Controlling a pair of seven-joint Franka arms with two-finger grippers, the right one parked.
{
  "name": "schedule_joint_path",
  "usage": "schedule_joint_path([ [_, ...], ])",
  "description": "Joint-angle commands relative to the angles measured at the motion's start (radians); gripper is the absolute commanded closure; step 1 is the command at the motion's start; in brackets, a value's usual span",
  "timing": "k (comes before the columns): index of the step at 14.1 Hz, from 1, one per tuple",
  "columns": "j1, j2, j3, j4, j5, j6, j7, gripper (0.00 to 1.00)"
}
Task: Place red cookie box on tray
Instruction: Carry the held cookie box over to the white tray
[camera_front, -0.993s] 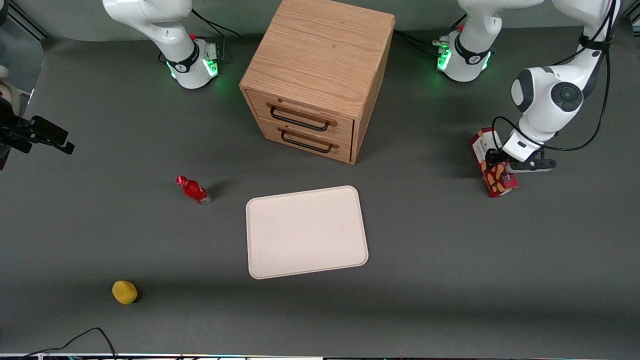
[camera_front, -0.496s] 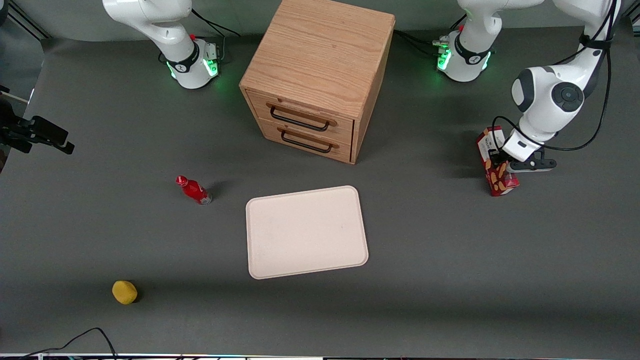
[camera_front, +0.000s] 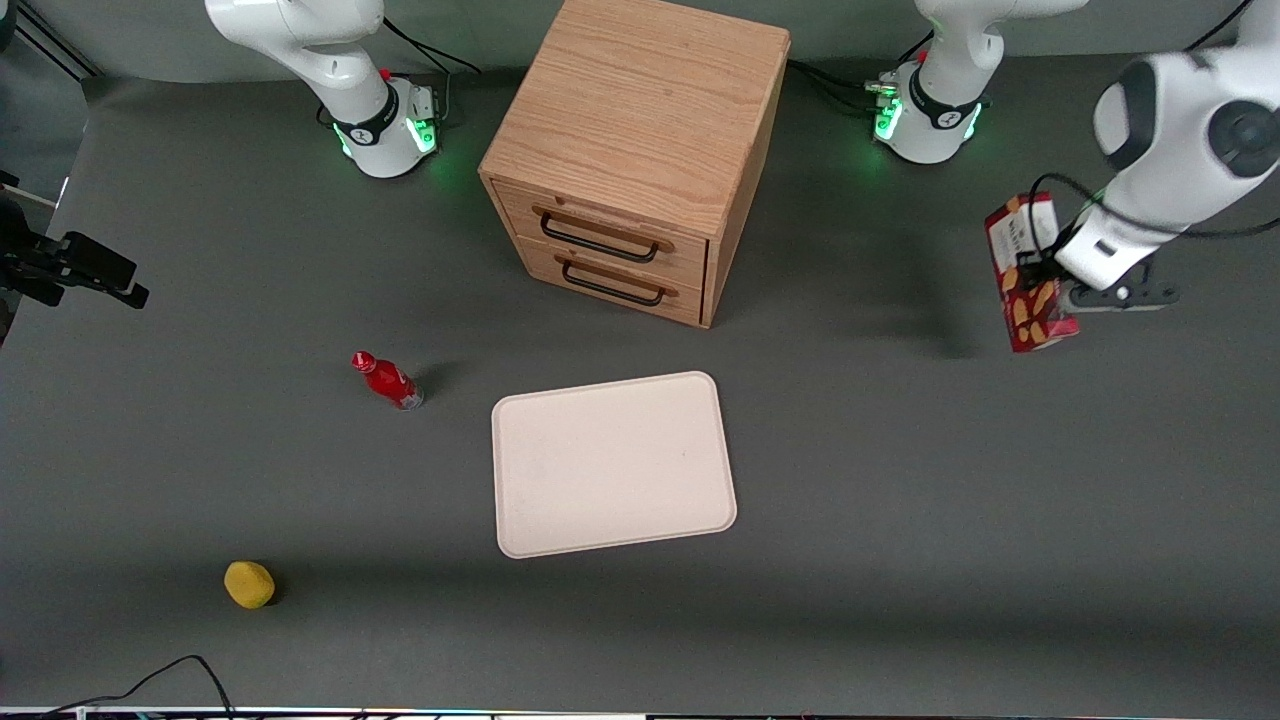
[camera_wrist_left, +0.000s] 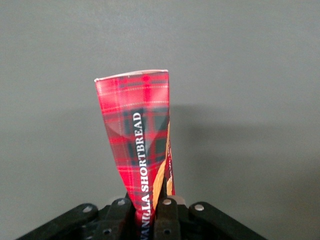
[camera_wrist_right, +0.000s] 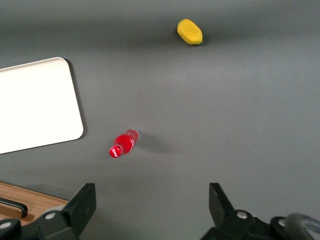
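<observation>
2 fingers (camera_wrist_left: 167, 215) pinching the red cookie box (camera_front: 1030, 272), clamped on its broad faces near the middle of its length. Gripper (camera_front: 1042, 275) hanging toward the working arm's end of the table (camera_front: 900, 560), carrying the box clear of the surface, with a soft shadow lying on the grey top beneath. Box tilting a little off upright, its plaid side and the words VANILLA SHORTBREAD facing the wrist camera, its ends pointing away from the gripper. Sitting well apart from the tray (camera_front: 612, 462), which is lying flat and bare near the table's middle, nearer the front camera than the wooden drawer cabinet (camera_front: 640, 150). Cabinet showing 2 closed drawers with dark handles, fronts turned toward the tray. Small red bottle (camera_front: 388, 380) standing beside the tray, toward the parked arm's end, about level with the tray's edge nearest the cabinet. Yellow object (camera_front: 249, 584) resting nearer the front camera than the bottle, also toward the parked arm's end. Box touching nothing but the 2 fingers.
</observation>
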Motion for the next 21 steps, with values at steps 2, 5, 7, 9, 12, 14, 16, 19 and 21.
schedule_joint_path([
  [2, -0.013, -0.001, -0.045, 0.277, 0.007, -0.327, -0.011, 1.00],
  [5, -0.017, -0.001, -0.068, 0.344, 0.002, -0.400, -0.018, 1.00],
  [7, -0.022, 0.001, -0.097, 0.344, -0.004, -0.394, -0.075, 1.00],
  [9, -0.024, 0.011, -0.158, 0.344, -0.010, -0.378, -0.164, 1.00],
  [12, -0.025, 0.048, -0.261, 0.348, -0.062, -0.328, -0.334, 1.00],
  [14, -0.027, 0.120, -0.345, 0.412, -0.103, -0.274, -0.490, 1.00],
  [16, -0.030, 0.275, -0.429, 0.584, -0.108, -0.271, -0.674, 1.00],
  [19, -0.080, 0.557, -0.525, 0.881, -0.015, -0.265, -0.934, 1.00],
  [21, -0.170, 0.689, -0.531, 1.006, 0.104, -0.231, -0.982, 1.00],
])
